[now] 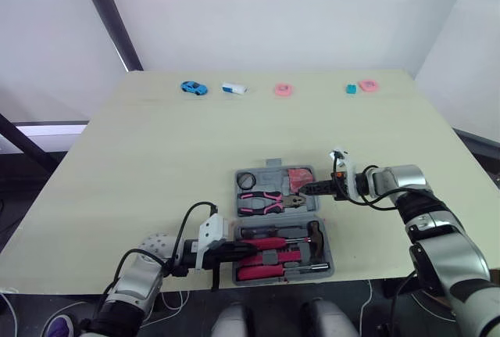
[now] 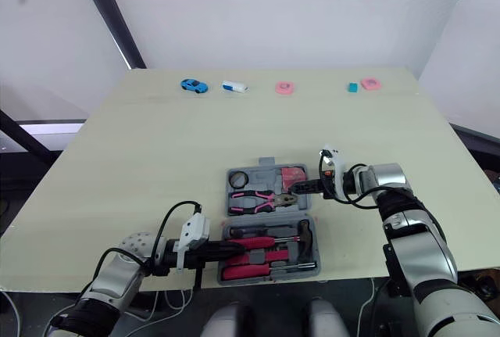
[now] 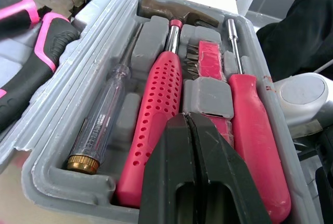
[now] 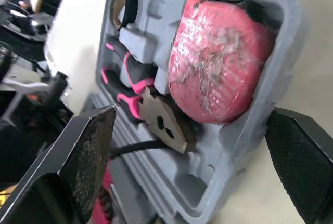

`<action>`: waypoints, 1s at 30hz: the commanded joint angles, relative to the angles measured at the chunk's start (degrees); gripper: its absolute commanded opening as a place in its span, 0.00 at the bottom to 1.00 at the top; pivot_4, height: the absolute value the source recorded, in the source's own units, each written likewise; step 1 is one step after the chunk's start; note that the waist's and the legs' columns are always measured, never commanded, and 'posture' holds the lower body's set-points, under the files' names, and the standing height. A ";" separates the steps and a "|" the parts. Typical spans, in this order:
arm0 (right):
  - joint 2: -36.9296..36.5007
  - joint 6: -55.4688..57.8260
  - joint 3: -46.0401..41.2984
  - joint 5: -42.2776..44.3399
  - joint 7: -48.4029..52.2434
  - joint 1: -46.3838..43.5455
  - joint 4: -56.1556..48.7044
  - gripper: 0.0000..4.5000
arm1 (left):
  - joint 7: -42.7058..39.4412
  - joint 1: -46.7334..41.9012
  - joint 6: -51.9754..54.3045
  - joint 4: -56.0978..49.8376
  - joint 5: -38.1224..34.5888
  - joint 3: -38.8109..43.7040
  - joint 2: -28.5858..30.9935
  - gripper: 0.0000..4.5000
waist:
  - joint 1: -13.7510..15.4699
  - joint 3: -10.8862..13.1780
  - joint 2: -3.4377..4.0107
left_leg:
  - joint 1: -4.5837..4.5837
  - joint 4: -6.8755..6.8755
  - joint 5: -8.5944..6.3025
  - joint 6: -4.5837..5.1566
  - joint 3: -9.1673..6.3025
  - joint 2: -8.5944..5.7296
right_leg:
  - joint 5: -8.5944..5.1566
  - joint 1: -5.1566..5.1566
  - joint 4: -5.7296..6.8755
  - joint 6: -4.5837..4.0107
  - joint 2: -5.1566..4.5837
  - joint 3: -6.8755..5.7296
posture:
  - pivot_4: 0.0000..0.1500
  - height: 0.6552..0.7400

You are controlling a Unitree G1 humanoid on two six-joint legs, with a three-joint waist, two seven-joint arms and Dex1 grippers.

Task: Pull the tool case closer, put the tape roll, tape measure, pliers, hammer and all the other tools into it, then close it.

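The grey tool case (image 1: 329, 252) lies open near the table's front edge. Its far half holds the tape roll (image 1: 248, 179), the pink-handled pliers (image 1: 262, 200) and the pink tape measure (image 4: 218, 63). In the near half lie the red-handled hammer (image 3: 156, 109), a clear screwdriver (image 3: 101, 120) and a red screwdriver (image 3: 255, 130). My left gripper (image 1: 244, 249) is shut, its tips low over the hammer handle at the near half's left side. My right gripper (image 1: 303, 189) is open at the far half's right end, its fingers (image 4: 88, 146) spread wide on either side of the tape measure corner.
Along the far edge of the table sit a blue toy car (image 1: 193, 87), a white and blue block (image 1: 233, 88), a pink ring (image 1: 283, 90), a teal piece (image 1: 351, 87) and another pink ring (image 1: 369, 84). The case's near rim is close to the table's front edge.
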 commanded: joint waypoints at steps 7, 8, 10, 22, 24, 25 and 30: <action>-1.01 6.10 -6.13 7.17 1.16 3.69 -13.62 1.00 | 0.60 1.50 0.50 1.28 0.67 0.68 1.06 0.02 | -0.06 0.00 0.01 | 0.01 0.00 0.00 0.00 -0.01 0.00 | 0.00 0.00 0.03 -0.01 0.01 0.00 | 1.00 1.00; -1.29 6.98 -6.68 7.96 1.04 4.38 -15.38 1.00 | 0.64 1.72 0.64 0.85 0.42 0.94 1.19 0.02 | -0.06 0.00 0.01 | 0.02 -0.01 0.00 0.00 -0.01 0.00 | 0.00 0.00 0.03 0.00 0.01 0.01 | 1.00 1.00; -1.87 8.42 -7.73 9.48 0.63 5.82 -18.83 1.00 | 0.67 2.25 1.00 -0.21 -0.11 1.54 1.58 0.02 | -0.08 0.00 0.01 | 0.01 -0.01 0.00 0.00 -0.02 0.00 | -0.01 -0.01 0.03 -0.01 0.01 0.00 | 1.00 1.00; -6.95 19.79 -13.43 21.67 -2.65 16.95 -41.92 1.00 | -2.67 12.22 14.19 -11.80 -11.52 16.60 16.32 0.02 | 0.00 0.08 0.06 | -0.06 -0.09 0.00 0.00 -0.07 0.03 | -0.04 -0.11 0.00 -0.04 -0.03 -0.04 | 1.00 1.00; -8.26 21.90 -14.49 24.35 -3.33 19.36 -46.62 1.00 | -2.18 12.91 14.68 -11.17 -12.12 18.88 17.14 0.02 | 0.11 0.08 0.07 | -0.05 -0.11 0.00 0.00 -0.05 0.02 | -0.06 -0.11 -0.02 -0.03 -0.10 -0.05 | 1.00 1.00; -9.01 23.08 -14.94 25.88 -3.58 20.75 -49.08 1.00 | -1.67 12.87 15.41 -11.16 -12.73 19.82 17.03 0.02 | 0.24 0.09 0.07 | -0.05 -0.12 0.00 0.00 -0.05 0.02 | -0.06 -0.09 -0.06 -0.03 -0.14 -0.06 | 1.00 1.00; -12.26 25.74 -15.73 31.61 -6.25 30.43 -62.42 1.00 | 3.60 11.06 19.40 -14.74 -15.39 21.62 13.16 0.02 | 0.65 0.07 0.02 | -0.11 -0.13 -0.01 -0.01 -0.05 0.02 | -0.07 0.01 -0.31 -0.04 -0.25 -0.10 | 1.00 1.00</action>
